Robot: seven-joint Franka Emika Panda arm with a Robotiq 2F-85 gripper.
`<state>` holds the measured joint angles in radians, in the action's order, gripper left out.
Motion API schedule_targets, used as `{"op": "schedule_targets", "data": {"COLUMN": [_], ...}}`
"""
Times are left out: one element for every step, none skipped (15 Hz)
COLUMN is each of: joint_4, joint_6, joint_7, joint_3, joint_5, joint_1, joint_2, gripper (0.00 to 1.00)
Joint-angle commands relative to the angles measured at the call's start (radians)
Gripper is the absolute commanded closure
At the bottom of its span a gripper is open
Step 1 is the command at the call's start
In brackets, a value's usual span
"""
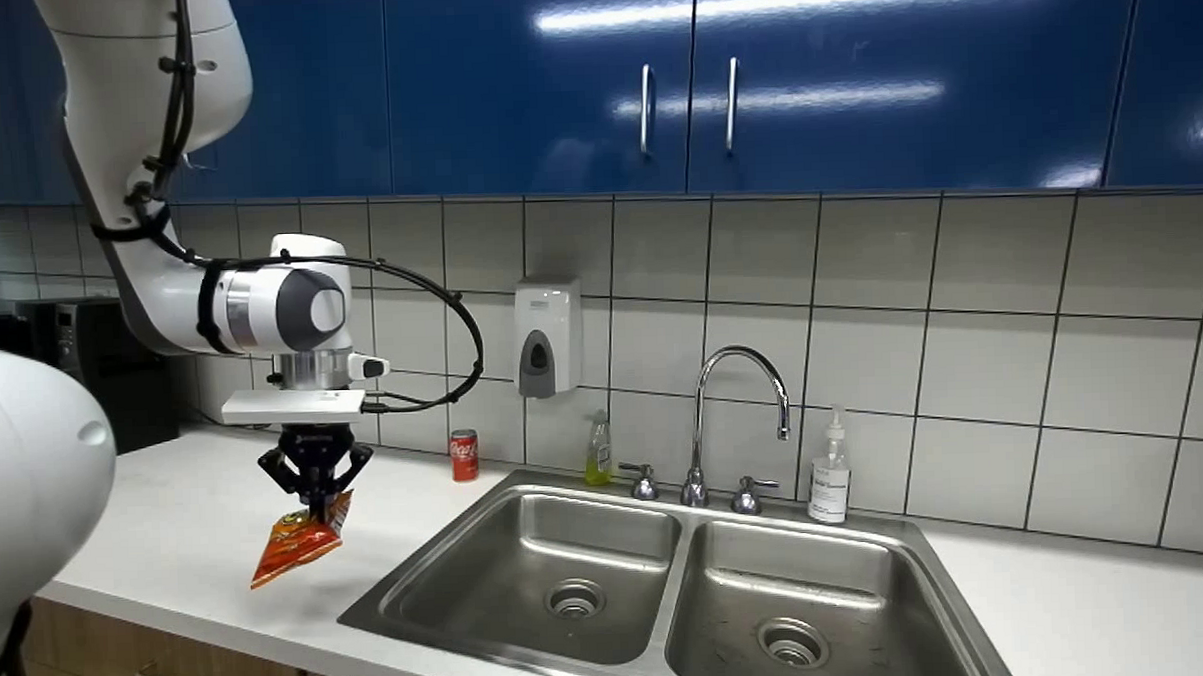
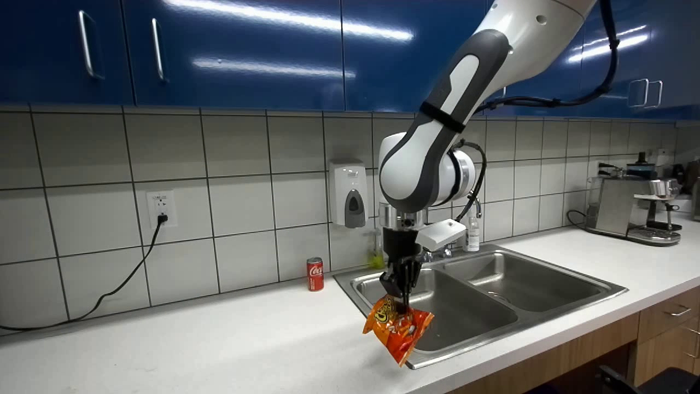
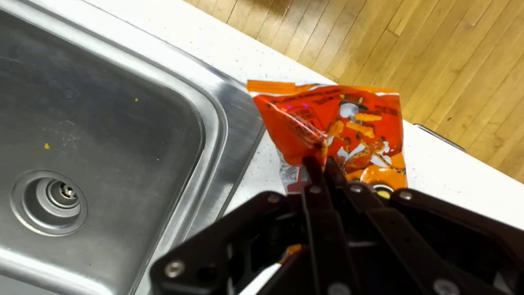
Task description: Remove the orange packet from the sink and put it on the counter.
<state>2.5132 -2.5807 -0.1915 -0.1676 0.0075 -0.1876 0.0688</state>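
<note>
The orange packet (image 1: 294, 549) hangs tilted from my gripper (image 1: 319, 513), over the counter (image 1: 188, 523) beside the sink (image 1: 511, 606). In an exterior view the packet (image 2: 399, 334) overlaps the sink's near corner in the picture. My gripper (image 2: 403, 307) points down with its fingers pinched on the packet. In the wrist view the fingertips (image 3: 321, 166) close on a fold of the packet (image 3: 368, 123). The packet lies over the counter (image 3: 446, 184) strip, one corner at the sink (image 3: 102, 139) rim. Its gap above the counter cannot be judged exactly.
A small red can (image 1: 464, 455) stands at the back of the counter. A yellow-green soap bottle (image 1: 598, 453), chrome faucet (image 1: 700, 425) and clear pump bottle (image 1: 830, 480) stand behind the sink. Blue cabinets (image 2: 235, 54) hang overhead. A coffee machine (image 2: 623, 208) stands far along the counter.
</note>
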Motion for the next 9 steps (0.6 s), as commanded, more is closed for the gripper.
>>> {"op": "schedule_targets", "data": {"joint_4": [-0.014,-0.019,-0.026,-0.035,-0.047,-0.059,-0.073,-0.086,-0.100], "joint_6": [-0.030,-0.029,-0.031,-0.029,-0.026,-0.024,-0.020,-0.019,-0.018], "joint_7": [0.095,0.107,0.130,0.148,0.167,0.187,0.204,0.221,0.237], "joint_3": [-0.015,-0.016,-0.016,-0.015,-0.015,-0.014,-0.013,-0.012,-0.010], "joint_5": [-0.068,-0.076,-0.090,-0.101,-0.109,-0.116,-0.120,-0.123,-0.128], "joint_1": [-0.017,-0.022,-0.028,-0.034,-0.039,-0.044,-0.048,-0.052,-0.058], "joint_2": [0.028,0.037,0.049,0.059,0.071,0.083,0.095,0.107,0.119], "gripper": [0.99,0.99,0.99,0.99,0.99,0.99,0.99,0.99,0.99]}}
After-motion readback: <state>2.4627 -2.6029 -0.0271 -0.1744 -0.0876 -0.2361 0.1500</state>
